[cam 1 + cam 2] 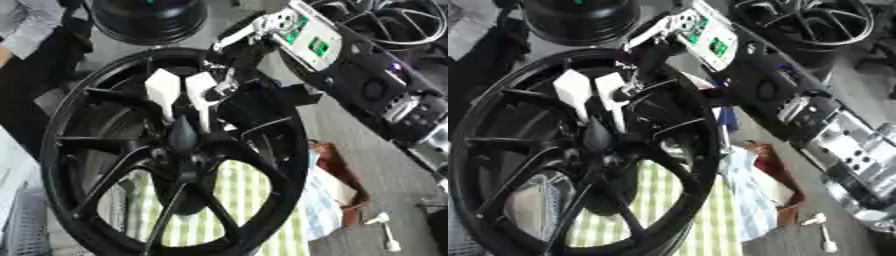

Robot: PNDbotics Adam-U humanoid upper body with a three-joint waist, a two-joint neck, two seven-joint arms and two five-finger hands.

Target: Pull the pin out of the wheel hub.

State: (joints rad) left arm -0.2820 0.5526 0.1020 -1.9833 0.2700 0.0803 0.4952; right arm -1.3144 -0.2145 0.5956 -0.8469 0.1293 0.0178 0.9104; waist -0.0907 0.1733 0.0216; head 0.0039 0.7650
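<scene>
A large black wheel hub point(175, 155) with slender spokes stands tilted in the foreground, filling most of the view from the robot's head. The robot's right hand point(188, 95) reaches in from the upper right, its black and silver forearm carrying a green circuit board point(306, 37) near the wrist. Two pale, flat-tipped pegs stand at the centre of the wheel hub, side by side and close together. Just below them, a dark teardrop-shaped pin point(182, 135) sits at the meeting point of the spokes, its narrow upper end rising between the pegs. The right hand is close beside the pegs, though it cannot be told for certain whether it actually touches them. Through the gaps between the spokes shows a green and white checked cloth point(236, 200) lying beneath the wheel hub. To the right of the rim lies a brown, reddish object point(337, 175) with something pale inside it, and farther right on the grey floor rest two small white pieces point(385, 230). A second black wheel point(807, 22) lies at the top right, and a round black object point(149, 17) stands at the top centre. The left hand shows in neither view.
</scene>
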